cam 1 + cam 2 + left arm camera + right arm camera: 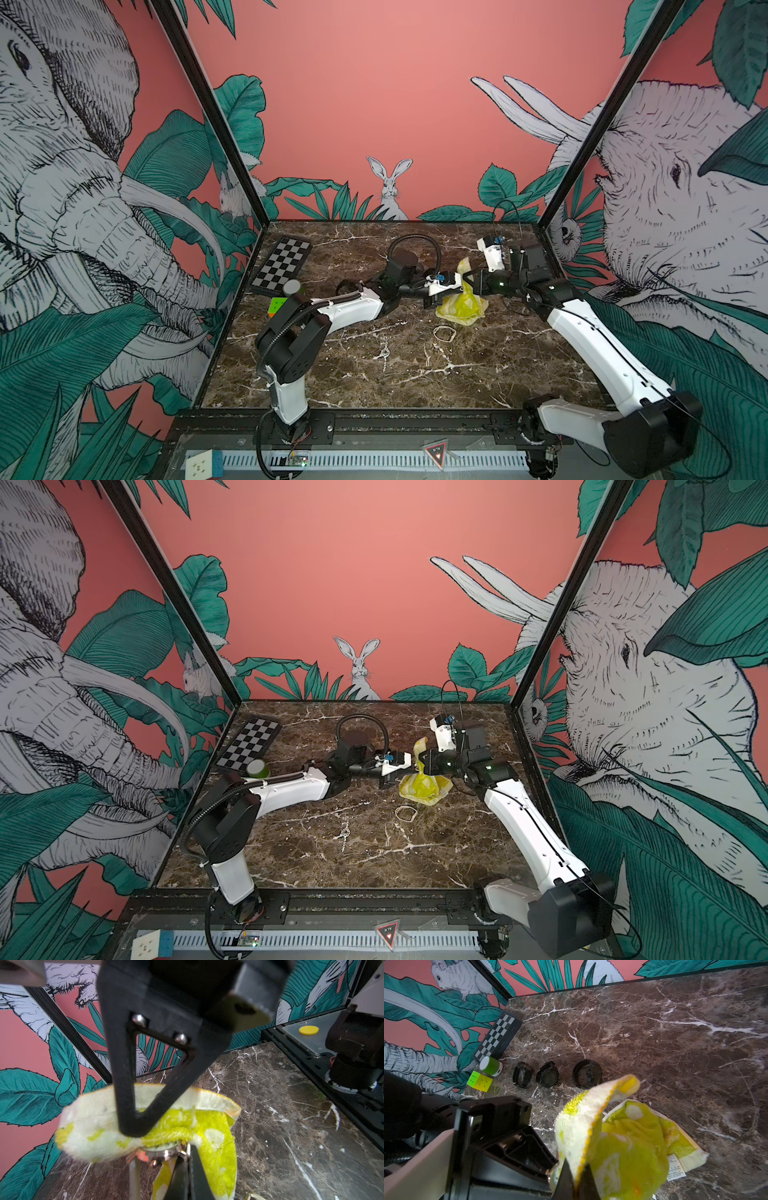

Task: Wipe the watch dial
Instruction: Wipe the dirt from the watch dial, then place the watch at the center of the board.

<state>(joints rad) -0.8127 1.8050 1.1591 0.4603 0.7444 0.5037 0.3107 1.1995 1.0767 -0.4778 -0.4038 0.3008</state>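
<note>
A watch (162,1152) with a rose-gold case is held up above the table, and my left gripper (188,1167) is shut on it right beside the case. A yellow-green and white cloth (187,1126) lies over the dial and hides most of it. My right gripper (577,1178) is shut on a fold of this cloth (623,1147), and its black finger (128,1084) presses the cloth onto the watch. The rest of the cloth (463,305) hangs to the table. In both top views the left gripper (451,286) and right gripper (467,279) meet tip to tip.
Three black watches (548,1074) stand in a row on the marble table (415,374). A chessboard (282,264), a green cylinder (292,287) and a colour cube (277,306) sit at the far left. A rubber band (444,333) and a small chain (385,353) lie nearer the front.
</note>
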